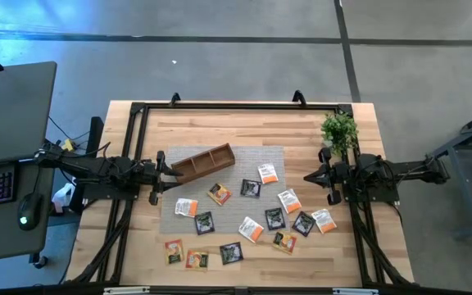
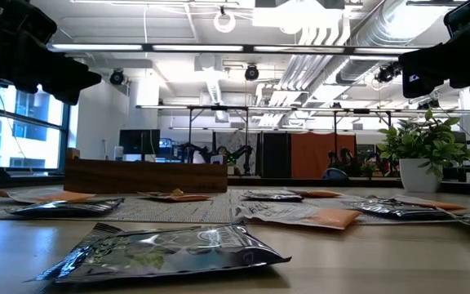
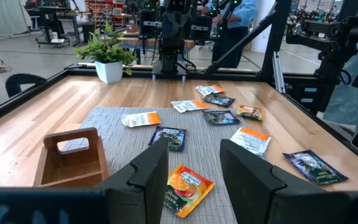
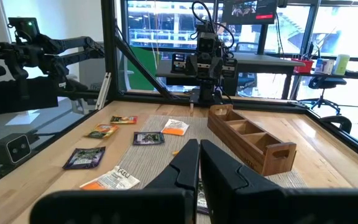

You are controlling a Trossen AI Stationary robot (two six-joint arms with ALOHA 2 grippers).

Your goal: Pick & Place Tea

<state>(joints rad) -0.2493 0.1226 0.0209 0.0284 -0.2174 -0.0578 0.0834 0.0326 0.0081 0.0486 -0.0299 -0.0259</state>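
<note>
My left gripper (image 3: 194,171) is partly open, right gripper (image 4: 199,165) nearly closed; the yellow-red sachet (image 3: 187,185) just ahead looks light, limp, slippery; I'd pinch its edge.

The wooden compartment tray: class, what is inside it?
The wooden compartment tray appears to hold no sachets: the high view shows bare wood in its compartments. The right wrist view hides the compartment floors behind the near wall. The sachets lie outside on the mat and the bare table.

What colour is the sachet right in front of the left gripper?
Yellow-red sachet, clearest in the left wrist view.
</note>
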